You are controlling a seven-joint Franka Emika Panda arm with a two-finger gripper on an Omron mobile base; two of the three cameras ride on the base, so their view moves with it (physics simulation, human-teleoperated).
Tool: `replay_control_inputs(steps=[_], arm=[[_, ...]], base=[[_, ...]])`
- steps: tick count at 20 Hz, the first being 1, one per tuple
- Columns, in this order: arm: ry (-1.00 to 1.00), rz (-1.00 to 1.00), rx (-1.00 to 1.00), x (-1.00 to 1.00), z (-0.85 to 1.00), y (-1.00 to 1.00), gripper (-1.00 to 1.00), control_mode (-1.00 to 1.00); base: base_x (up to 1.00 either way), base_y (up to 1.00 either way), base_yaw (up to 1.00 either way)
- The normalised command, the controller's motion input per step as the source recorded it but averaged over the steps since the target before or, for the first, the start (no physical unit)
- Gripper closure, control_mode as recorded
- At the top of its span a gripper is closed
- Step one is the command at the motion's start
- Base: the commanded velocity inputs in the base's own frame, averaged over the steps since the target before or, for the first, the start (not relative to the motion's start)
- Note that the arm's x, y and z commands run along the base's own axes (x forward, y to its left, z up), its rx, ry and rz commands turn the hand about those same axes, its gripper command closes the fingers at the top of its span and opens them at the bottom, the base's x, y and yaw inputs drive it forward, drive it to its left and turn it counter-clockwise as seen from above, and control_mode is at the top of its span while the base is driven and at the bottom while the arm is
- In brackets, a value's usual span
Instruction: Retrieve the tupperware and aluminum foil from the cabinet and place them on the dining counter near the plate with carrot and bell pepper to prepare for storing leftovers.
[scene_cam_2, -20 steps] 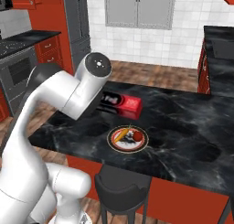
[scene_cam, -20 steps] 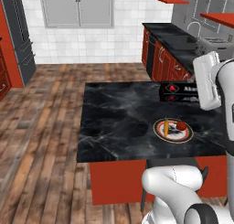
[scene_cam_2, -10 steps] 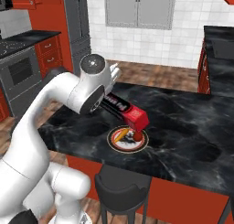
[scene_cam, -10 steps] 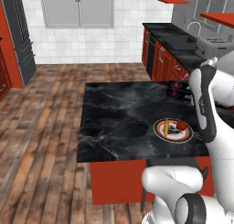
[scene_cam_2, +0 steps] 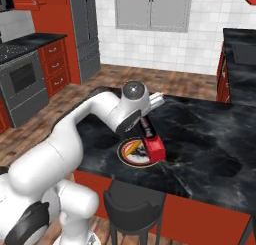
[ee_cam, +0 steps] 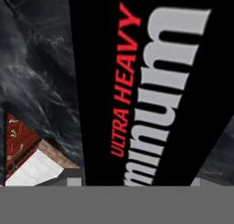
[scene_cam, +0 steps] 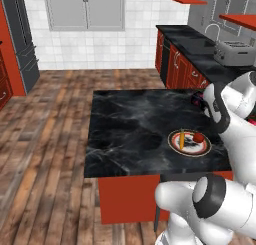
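While the arm leans in over the dining counter (scene_cam: 130,124) in the left base view, that big black marble slab with white veins sits flat on its red base. The plate (scene_cam: 189,142), round and white with a dark reddish-brown rim, lies near the slab's right edge, toward the front corner. On it sit a slim orange carrot (scene_cam: 182,137) pointing away from the robot and a small red bell pepper (scene_cam: 198,137) beside it. Just a sliver of the aluminum foil (scene_cam: 198,101) box peeks out dark and red behind the white forearm at the right edge of the slab.

Over to the right base view: the aluminum foil (scene_cam_2: 151,138) shows as a long slim box, tilted steeply. Its red end cap hangs low over the right side of the plate (scene_cam_2: 136,152), close to the rim; whether it touches, I cannot tell. The upper end runs up and back toward the hand. The gripper (scene_cam_2: 145,120) is tucked behind the wrist, so the fingers themselves stay hidden here. The slab (scene_cam_2: 210,139) gleams glossy beyond.

Now the hand view: the box (ee_cam: 151,86) is right up against the lens, matte black, its long axis running up and down across the view, with red "ULTRA HEAVY" lettering and big white letters along its face. Marble (ee_cam: 36,67) shows beside it. The jaws are spread fairly wide and clamp the foil box across its narrow width.
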Motion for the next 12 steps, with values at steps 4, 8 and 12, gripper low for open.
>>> replay_control_inputs(steps=[4,8,12], arm=[[0.00,-0.23,0.39,0.35,-0.49,-0.84,1.00,-1.00],[0.00,-0.13,0.27,0.32,-0.31,-0.58,1.00,-1.00],[0.00,-0.02,0.13,0.27,-0.19,-0.37,1.00,-1.00]], base=[[0.00,0.00,0.00],[0.00,0.00,0.00],[0.00,0.00,0.00]])
